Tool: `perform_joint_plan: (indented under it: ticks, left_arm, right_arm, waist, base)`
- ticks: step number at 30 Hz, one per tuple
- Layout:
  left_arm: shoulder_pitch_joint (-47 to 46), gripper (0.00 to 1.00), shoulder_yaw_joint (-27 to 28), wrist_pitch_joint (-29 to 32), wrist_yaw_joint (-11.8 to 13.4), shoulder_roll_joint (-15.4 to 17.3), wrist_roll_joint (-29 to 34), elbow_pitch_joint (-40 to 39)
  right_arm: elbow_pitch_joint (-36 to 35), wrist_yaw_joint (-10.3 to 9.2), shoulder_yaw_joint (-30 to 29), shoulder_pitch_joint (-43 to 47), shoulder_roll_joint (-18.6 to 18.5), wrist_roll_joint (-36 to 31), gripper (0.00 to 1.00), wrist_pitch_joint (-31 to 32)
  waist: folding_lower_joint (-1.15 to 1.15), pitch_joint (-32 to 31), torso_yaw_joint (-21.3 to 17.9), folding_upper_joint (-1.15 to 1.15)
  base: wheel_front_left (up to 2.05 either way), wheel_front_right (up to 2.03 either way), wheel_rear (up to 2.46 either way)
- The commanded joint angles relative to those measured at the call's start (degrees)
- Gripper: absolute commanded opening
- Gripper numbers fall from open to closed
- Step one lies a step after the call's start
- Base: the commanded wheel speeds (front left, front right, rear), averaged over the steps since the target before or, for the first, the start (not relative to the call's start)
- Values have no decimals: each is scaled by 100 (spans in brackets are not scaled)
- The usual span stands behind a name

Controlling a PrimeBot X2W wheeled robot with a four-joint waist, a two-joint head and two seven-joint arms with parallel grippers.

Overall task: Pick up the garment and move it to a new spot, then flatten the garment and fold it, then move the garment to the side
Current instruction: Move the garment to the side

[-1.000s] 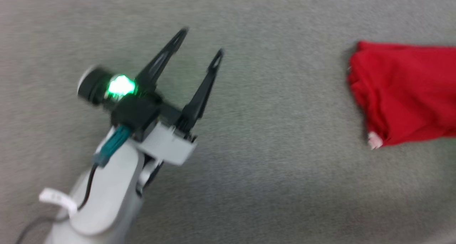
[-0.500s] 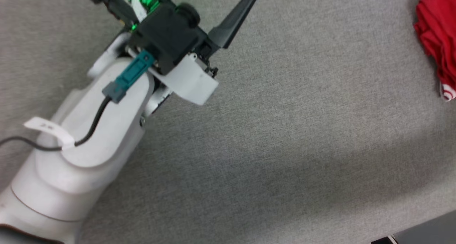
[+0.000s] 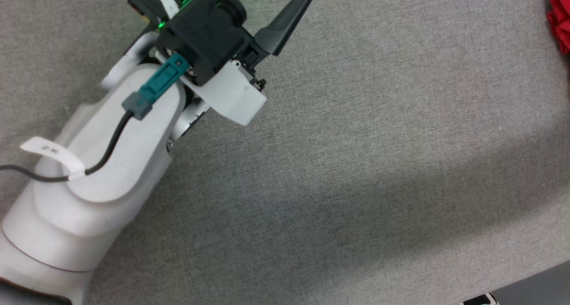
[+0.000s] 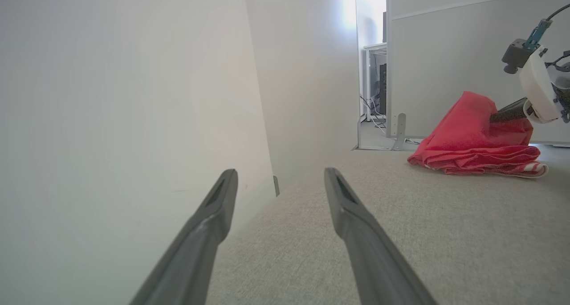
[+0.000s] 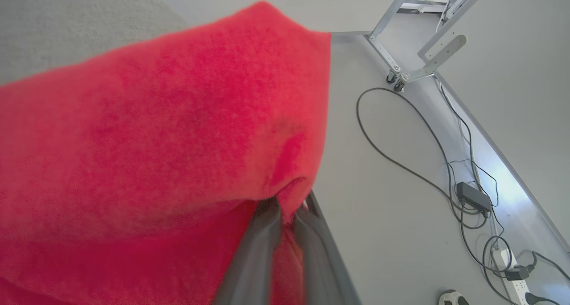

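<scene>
Right claw [image 5: 287, 205] is clenched on a raised fold of the red T-shirt [image 4: 467, 136], which sits bunched by the edge of the grey worktop [image 4: 445, 233]. Left claw [image 4: 280, 180] hangs released, well apart. Danger: a 1-point pinch may slip, or the layers may spill open and slide off.

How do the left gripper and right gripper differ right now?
The left gripper stands open and empty; the right gripper is shut on the garment. The left gripper hangs over the grey surface, apart from the garment; the right gripper pinches a raised fold. Both have long dark fingers.
</scene>
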Motion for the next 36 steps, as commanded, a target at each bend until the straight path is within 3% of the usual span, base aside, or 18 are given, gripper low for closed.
perform_joint_plan:
  ticks: [1,3,4,5,6,7,19,29,36]
  left_arm:
    - [71,100,21,2,-13,16,-20,0]
    - [96,100,27,2,-13,16,-23,-1]
    - [106,100,34,2,-13,16,-28,3]
    - [116,100,41,2,-13,11,-30,5]
    - [132,100,45,2,-13,5,-35,12]
    - [155,100,59,2,-13,-1,-45,21]
    - [875,100,515,2,-2,-256,-97,5]
    - [2774,100,1633,1,130,-550,-112,-131]
    - [4076,100,2446,1,85,-888,-12,41]
  right_arm:
    - [130,-10,29,-86,-10,-25,0,-145]
    - [289,-10,30,-147,-20,-36,0,-330]
    - [368,-10,53,-175,-25,-63,11,-416]
    - [437,-10,68,-202,-21,-74,38,-483]
    - [501,-10,76,-222,-20,-89,80,-540]
    - [548,-10,93,-239,-15,-105,100,-583]
    - [412,-10,673,21,13,-227,100,-866]
    - [-720,-10,1253,843,430,11,100,-1026]
    - [-1638,-10,1132,1695,681,-197,100,-1033]
  waist:
    - [0,-14,3,0]
    - [0,-27,7,0]
    - [0,-35,10,0]
    - [0,-44,14,0]
    - [0,-53,19,0]
    - [0,-71,25,0]
    - [0,-704,292,0]
    - [0,-1745,762,0]
    - [0,-2377,1174,0]
  base:
    - [0,0,0]
    - [0,0,0]
    - [0,0,0]
    - [0,0,0]
    - [0,0,0]
    - [0,0,0]
    - [0,0,0]
    - [0,0,0]
    - [0,0,0]
